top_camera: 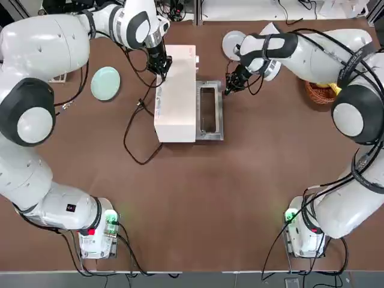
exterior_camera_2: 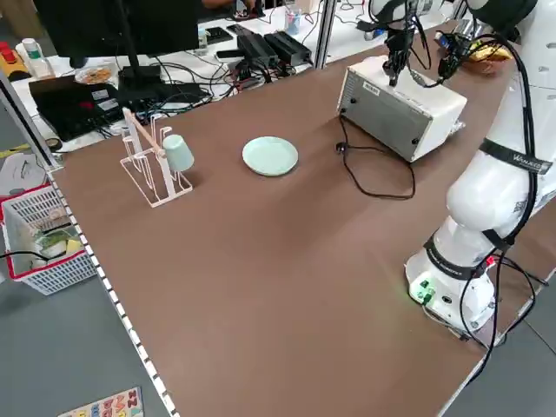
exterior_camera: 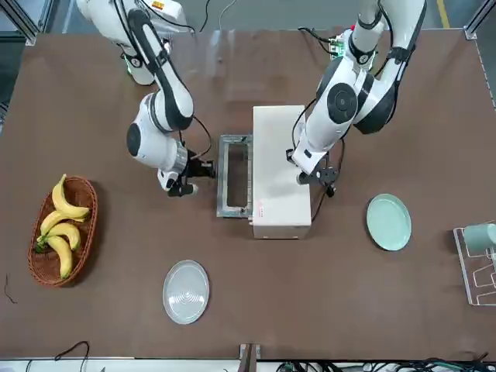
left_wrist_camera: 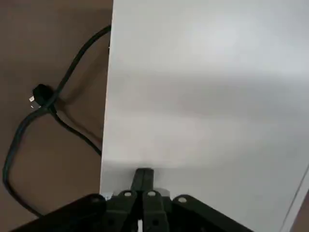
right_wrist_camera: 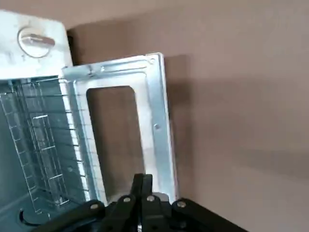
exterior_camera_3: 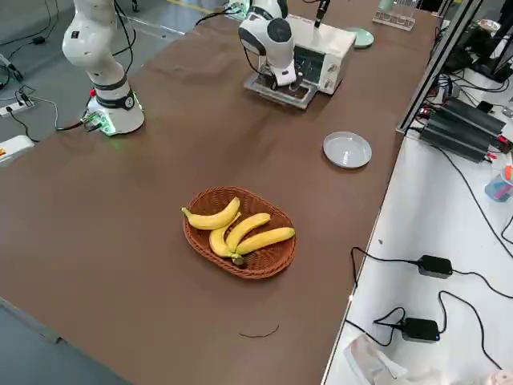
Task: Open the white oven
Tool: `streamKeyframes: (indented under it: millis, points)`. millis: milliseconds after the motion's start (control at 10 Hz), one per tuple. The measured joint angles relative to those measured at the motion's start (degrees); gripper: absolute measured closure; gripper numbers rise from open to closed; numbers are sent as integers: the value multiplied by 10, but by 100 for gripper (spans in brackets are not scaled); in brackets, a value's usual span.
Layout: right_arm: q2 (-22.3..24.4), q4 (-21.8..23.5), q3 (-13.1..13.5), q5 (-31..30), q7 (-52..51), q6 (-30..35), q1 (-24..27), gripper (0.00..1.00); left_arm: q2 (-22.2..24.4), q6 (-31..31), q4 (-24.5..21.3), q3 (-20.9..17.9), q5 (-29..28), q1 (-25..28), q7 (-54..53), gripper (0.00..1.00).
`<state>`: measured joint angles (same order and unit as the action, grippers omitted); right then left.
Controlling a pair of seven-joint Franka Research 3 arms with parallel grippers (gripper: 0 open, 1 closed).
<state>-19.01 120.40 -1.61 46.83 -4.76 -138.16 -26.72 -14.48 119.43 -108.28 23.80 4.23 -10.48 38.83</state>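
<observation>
The white oven (top_camera: 177, 96) stands mid-table with its metal-framed glass door (top_camera: 210, 111) swung down flat on the table toward the right arm. Inside, the wire rack (right_wrist_camera: 43, 154) shows, and a knob (right_wrist_camera: 36, 39) sits on the front panel. My left gripper (top_camera: 162, 73) is shut, its tips above the oven's top (left_wrist_camera: 203, 96) near the far back edge. My right gripper (top_camera: 228, 90) is shut just above the outer rim of the door frame (right_wrist_camera: 157, 125), near its far corner, holding nothing.
The black power cord (top_camera: 138, 132) loops on the table behind the oven. A pale green plate (top_camera: 105, 83) lies to the oven's left. A grey plate (exterior_camera: 186, 291) and a basket of bananas (exterior_camera: 62, 231) lie on the right arm's side. A cup rack (exterior_camera: 480, 248) stands far left.
</observation>
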Motion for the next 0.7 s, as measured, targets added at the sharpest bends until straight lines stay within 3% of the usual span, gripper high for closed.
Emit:
streamKeyframes:
  millis: [400, 600, 700]
  points:
    - [3, -9, 0, -91, -33, 45, 64, 98, 0, 0, 2, 0, 0, 1, 2, 99]
    - [18, -24, 0, -214, -42, 55, 123, 86, 1, -4, 8, -3, -7, 7, 2, 97]
    - [28, -41, 0, -276, -51, 74, 161, 73, 5, -23, 17, -3, -8, 11, 2, 96]
